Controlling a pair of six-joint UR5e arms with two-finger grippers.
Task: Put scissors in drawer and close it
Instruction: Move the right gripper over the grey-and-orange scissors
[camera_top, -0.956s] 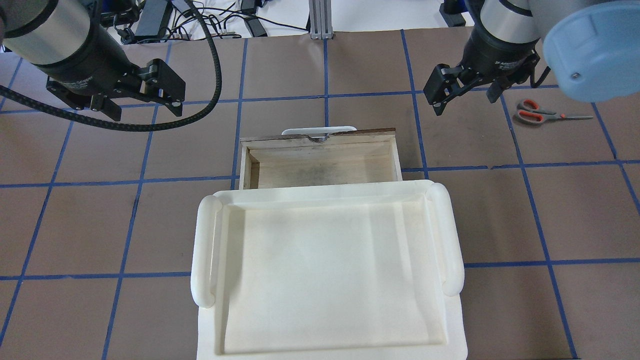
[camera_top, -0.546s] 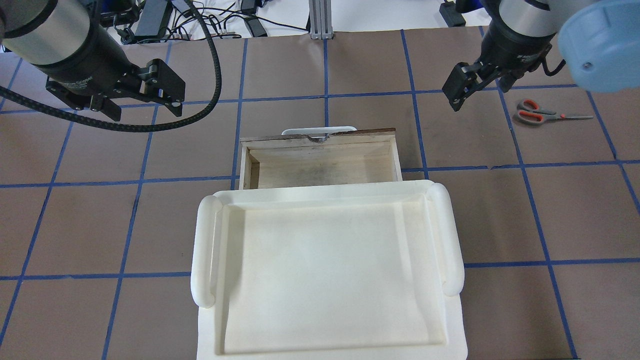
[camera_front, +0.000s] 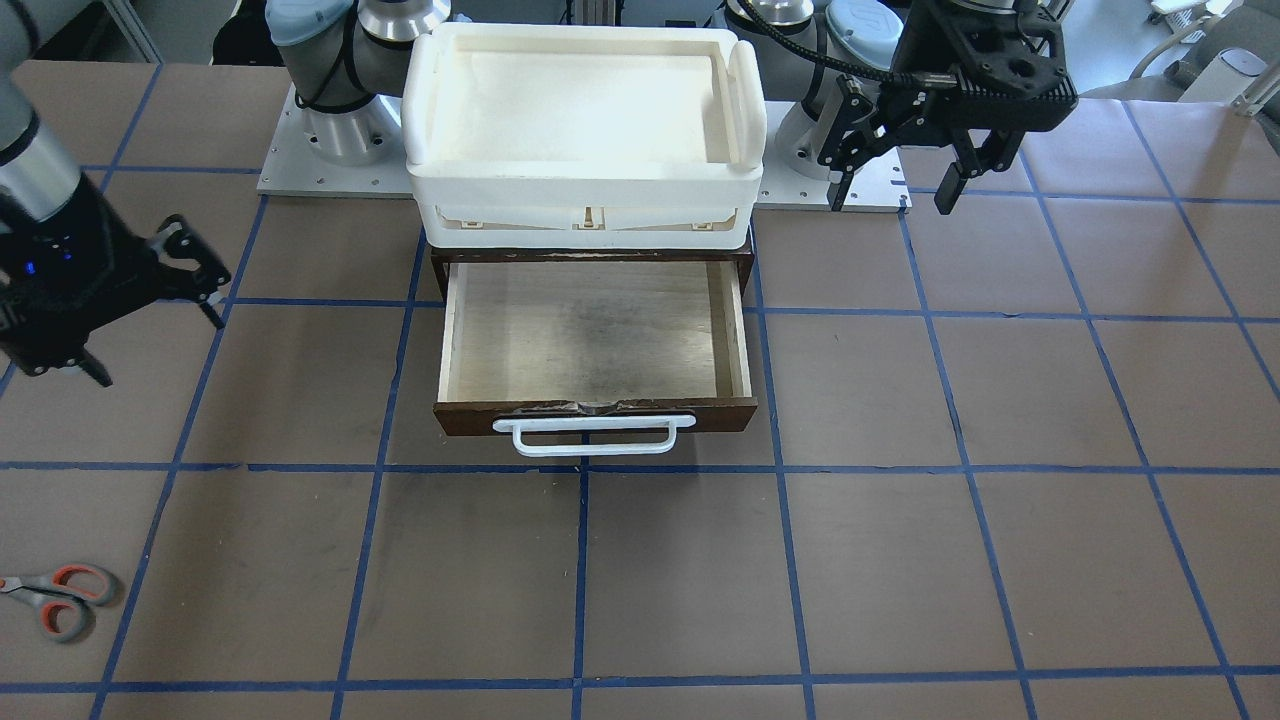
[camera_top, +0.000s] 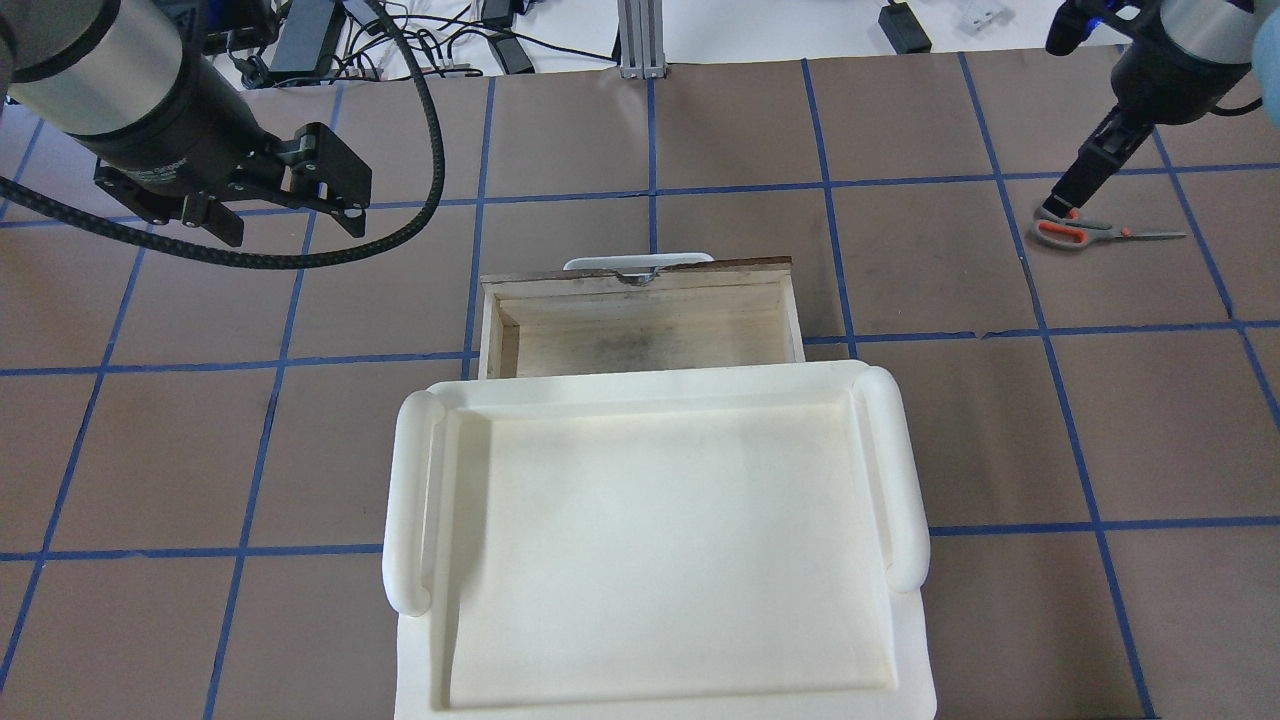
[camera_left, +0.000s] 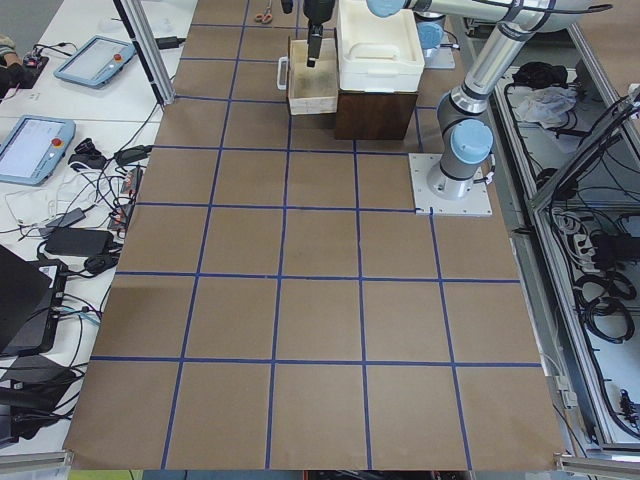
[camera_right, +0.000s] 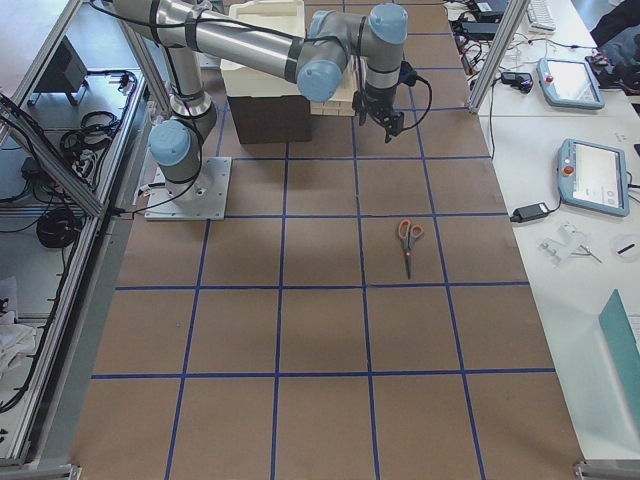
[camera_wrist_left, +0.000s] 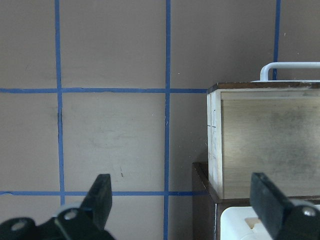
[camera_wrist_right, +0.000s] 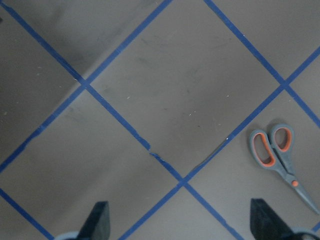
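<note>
Scissors (camera_wrist_right: 281, 159) lie flat on the table (camera_top: 900, 280), blades closed, on my right side, well apart from the drawer (camera_front: 590, 340). Drawer stands pulled open beneath the white tray (camera_top: 400, 500). My right end effector (camera_wrist_right: 181, 212) hangs above the table near the scissors, spread wide. My left end effector (camera_wrist_left: 181, 192) is also wide, near the drawer's corner.

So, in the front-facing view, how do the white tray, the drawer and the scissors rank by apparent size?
1. White tray, though it sits higher, farther from the camera.
2. Drawer, only slightly smaller.
3. Scissors, far smallest; the frame edge cuts their blades.
</note>
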